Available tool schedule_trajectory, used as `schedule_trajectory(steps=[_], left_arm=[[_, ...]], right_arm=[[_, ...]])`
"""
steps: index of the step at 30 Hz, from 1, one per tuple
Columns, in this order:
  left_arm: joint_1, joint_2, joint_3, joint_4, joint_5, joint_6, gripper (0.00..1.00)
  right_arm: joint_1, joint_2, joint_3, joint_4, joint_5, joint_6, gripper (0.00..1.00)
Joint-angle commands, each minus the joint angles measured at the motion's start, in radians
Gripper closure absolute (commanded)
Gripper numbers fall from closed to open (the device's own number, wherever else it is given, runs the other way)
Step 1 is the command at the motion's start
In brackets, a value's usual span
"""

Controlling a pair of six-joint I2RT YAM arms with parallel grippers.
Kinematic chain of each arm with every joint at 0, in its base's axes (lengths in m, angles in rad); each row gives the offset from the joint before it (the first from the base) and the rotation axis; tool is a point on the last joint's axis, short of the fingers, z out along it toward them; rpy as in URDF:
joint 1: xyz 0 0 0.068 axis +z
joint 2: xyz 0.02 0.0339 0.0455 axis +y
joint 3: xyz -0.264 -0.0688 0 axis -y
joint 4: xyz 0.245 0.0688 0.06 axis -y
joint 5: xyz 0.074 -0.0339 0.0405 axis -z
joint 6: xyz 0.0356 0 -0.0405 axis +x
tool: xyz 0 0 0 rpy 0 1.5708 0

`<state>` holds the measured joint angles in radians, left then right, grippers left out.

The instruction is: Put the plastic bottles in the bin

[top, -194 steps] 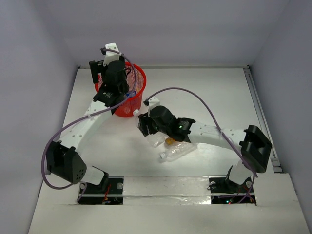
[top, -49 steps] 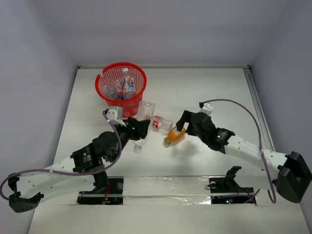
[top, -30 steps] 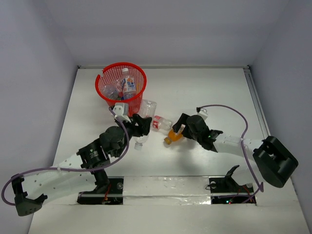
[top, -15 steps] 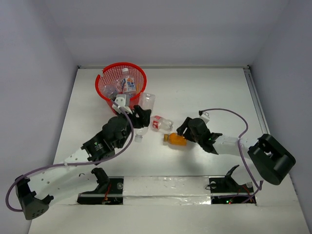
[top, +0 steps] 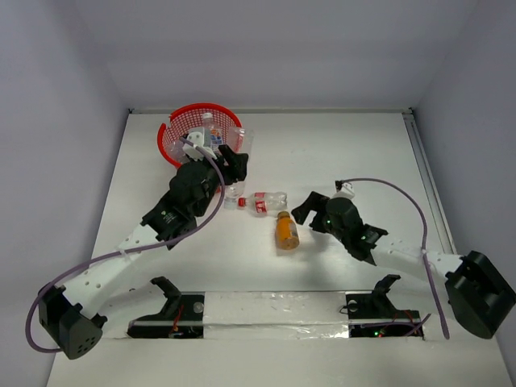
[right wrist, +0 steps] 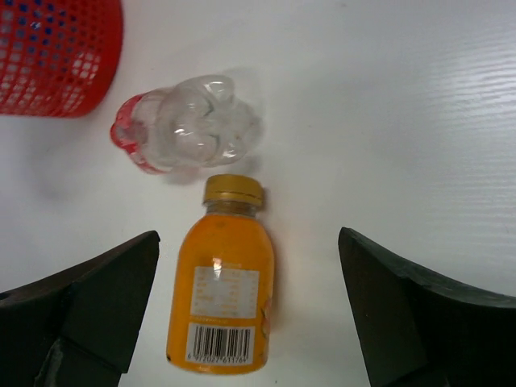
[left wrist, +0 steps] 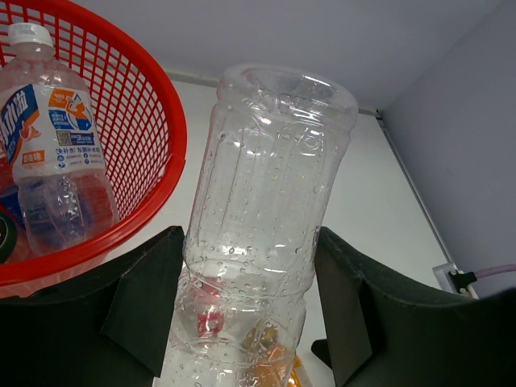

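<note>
My left gripper (top: 233, 164) is shut on a clear label-less bottle (left wrist: 266, 193) and holds it right beside the rim of the red mesh bin (top: 184, 139), on the bin's right. The bin (left wrist: 153, 153) holds several bottles, one with a blue and orange label (left wrist: 50, 153). My right gripper (top: 309, 210) is open and empty. An orange bottle (right wrist: 226, 298) with a gold cap lies on the table between its fingers and also shows in the top view (top: 286, 230). A clear red-labelled bottle (top: 266, 200) lies just beyond it (right wrist: 189, 133).
The white table (top: 363, 153) has walls behind and at both sides. A rail (top: 427, 185) runs along its right edge. Cables loop over both arms.
My left gripper has carried the clear bottle up to the bin's rim. My right gripper has let go of the orange bottle, which now lies on the table, and has drawn back.
</note>
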<state>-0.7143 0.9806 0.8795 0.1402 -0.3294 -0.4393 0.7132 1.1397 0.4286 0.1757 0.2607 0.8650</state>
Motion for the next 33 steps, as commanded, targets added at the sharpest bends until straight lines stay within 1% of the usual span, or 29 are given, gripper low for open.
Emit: schedule_trajectory(steps=[1, 3, 4, 5, 9, 11, 13, 16, 20, 24, 25, 26, 28, 30, 32, 33], left_arm=[[0.010, -0.025, 0.050, 0.062, 0.006, -0.006, 0.63], [0.032, -0.023, 0.064, 0.059, -0.013, 0.010, 0.64], [0.032, -0.017, 0.082, 0.053, -0.037, 0.016, 0.64], [0.058, -0.011, 0.093, 0.039, -0.049, 0.022, 0.64], [0.102, 0.029, 0.144, 0.025, -0.109, 0.051, 0.64], [0.113, 0.049, 0.174, 0.035, -0.175, 0.071, 0.64], [0.154, 0.090, 0.202, 0.038, -0.183, 0.074, 0.65], [0.194, 0.144, 0.272, 0.032, -0.181, 0.080, 0.64], [0.251, 0.194, 0.366, 0.028, -0.183, 0.091, 0.64], [0.309, 0.262, 0.427, 0.047, -0.209, 0.126, 0.64], [0.325, 0.277, 0.441, 0.047, -0.206, 0.129, 0.64], [0.340, 0.294, 0.467, 0.044, -0.197, 0.134, 0.64], [0.377, 0.338, 0.487, 0.047, -0.188, 0.148, 0.65], [0.386, 0.375, 0.490, 0.085, -0.188, 0.183, 0.65], [0.400, 0.397, 0.478, 0.131, -0.184, 0.215, 0.65], [0.409, 0.418, 0.475, 0.147, -0.184, 0.226, 0.65]], right_arm=[[-0.006, -0.060, 0.039, -0.025, -0.119, -0.149, 0.02], [-0.006, -0.028, 0.117, -0.096, -0.161, -0.213, 0.01], [0.005, 0.007, 0.137, -0.111, -0.187, -0.230, 0.00], [0.005, 0.023, 0.153, -0.119, -0.201, -0.254, 0.00], [0.026, 0.109, 0.200, -0.140, -0.229, -0.276, 0.00], [0.051, 0.168, 0.216, -0.125, -0.251, -0.281, 0.00], [0.060, 0.212, 0.228, -0.114, -0.288, -0.277, 0.00], [0.075, 0.275, 0.237, -0.102, -0.266, -0.247, 0.00], [0.075, 0.270, 0.203, -0.091, -0.206, -0.216, 0.00], [0.075, 0.259, 0.180, -0.097, -0.192, -0.215, 0.01], [0.075, 0.259, 0.176, -0.094, -0.192, -0.212, 0.02], [0.075, 0.253, 0.170, -0.084, -0.193, -0.204, 0.07], [0.075, 0.246, 0.153, -0.074, -0.193, -0.196, 0.13], [0.075, 0.227, 0.142, -0.068, -0.192, -0.192, 0.22], [0.075, 0.213, 0.128, -0.071, -0.183, -0.189, 0.28], [0.075, 0.198, 0.124, -0.071, -0.183, -0.185, 0.32]])
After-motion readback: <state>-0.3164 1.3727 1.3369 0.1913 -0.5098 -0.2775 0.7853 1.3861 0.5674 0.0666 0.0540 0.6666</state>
